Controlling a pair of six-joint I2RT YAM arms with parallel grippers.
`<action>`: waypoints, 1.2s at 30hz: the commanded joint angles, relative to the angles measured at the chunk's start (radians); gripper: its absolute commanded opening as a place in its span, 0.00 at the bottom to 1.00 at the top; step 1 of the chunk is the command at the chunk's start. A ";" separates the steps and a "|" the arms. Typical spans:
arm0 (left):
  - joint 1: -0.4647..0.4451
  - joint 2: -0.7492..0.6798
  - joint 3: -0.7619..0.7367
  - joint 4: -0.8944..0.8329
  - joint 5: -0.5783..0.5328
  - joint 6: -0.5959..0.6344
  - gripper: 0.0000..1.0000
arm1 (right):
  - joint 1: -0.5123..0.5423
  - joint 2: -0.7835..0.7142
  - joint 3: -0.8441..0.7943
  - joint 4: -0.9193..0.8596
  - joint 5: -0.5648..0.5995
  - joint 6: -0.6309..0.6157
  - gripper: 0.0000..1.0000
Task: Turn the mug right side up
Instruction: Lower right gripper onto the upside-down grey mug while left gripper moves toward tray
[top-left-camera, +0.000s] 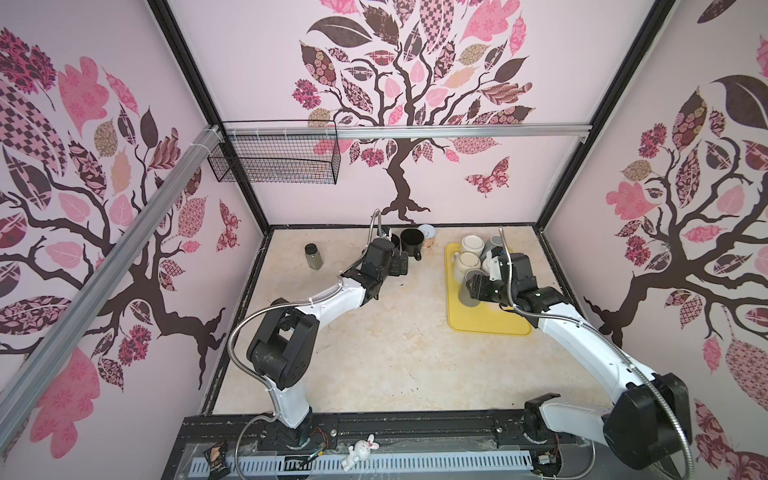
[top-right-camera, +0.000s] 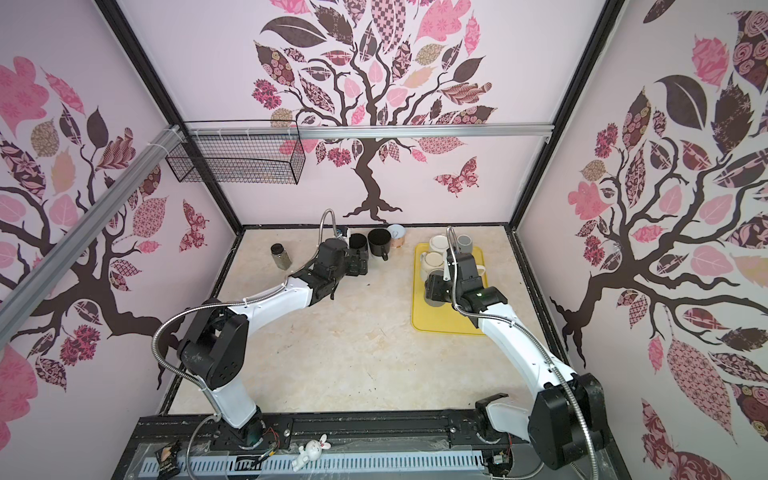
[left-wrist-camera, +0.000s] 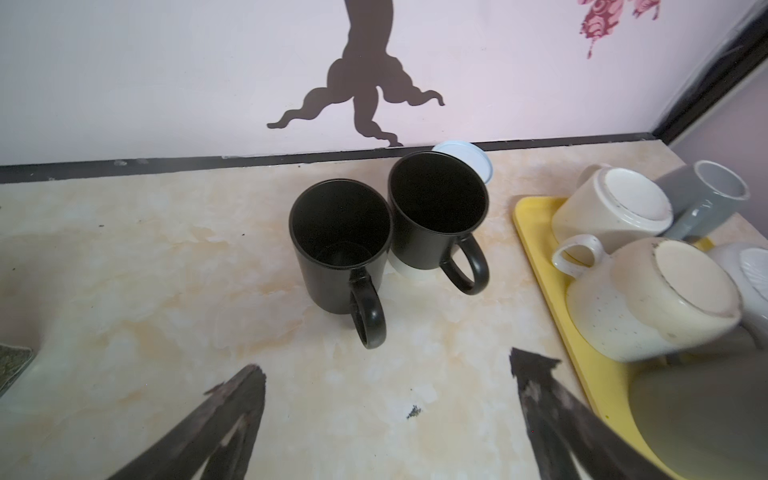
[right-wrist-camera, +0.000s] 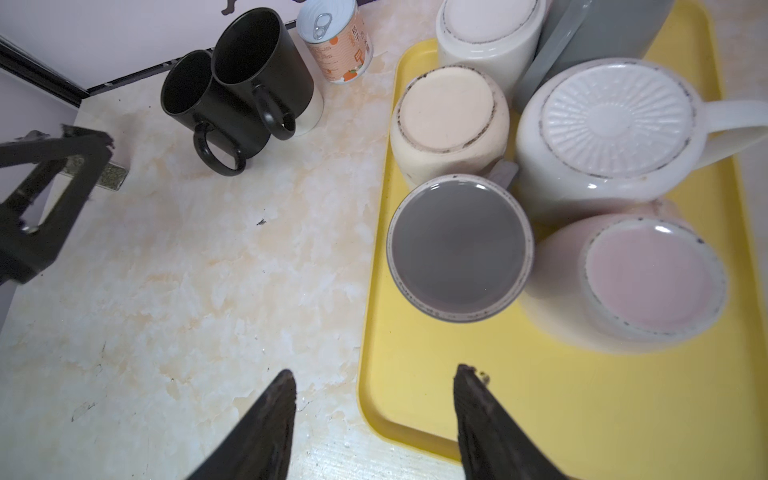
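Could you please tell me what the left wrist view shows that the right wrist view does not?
Only the left wrist view shows the tree-trunk decal on the back wall. Only the right wrist view shows the pink mug, bottom up, and the orange label on the can. Both show the two upright black mugs, the yellow tray and the cream mugs standing upside down on it.

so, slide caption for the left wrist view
Two upright black ceramic mugs side by side on the marbled tabletop; upside-down cream mugs on a yellow plastic tray.
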 joint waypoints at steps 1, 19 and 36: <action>-0.015 -0.041 -0.002 -0.058 0.110 0.054 0.97 | -0.048 0.050 0.072 0.014 0.040 -0.010 0.63; -0.079 -0.053 -0.049 -0.048 0.635 -0.008 0.77 | -0.140 0.344 0.211 0.018 -0.068 -0.030 0.60; -0.092 -0.140 -0.195 -0.018 0.652 -0.045 0.72 | -0.139 0.193 0.022 0.145 -0.214 0.125 0.52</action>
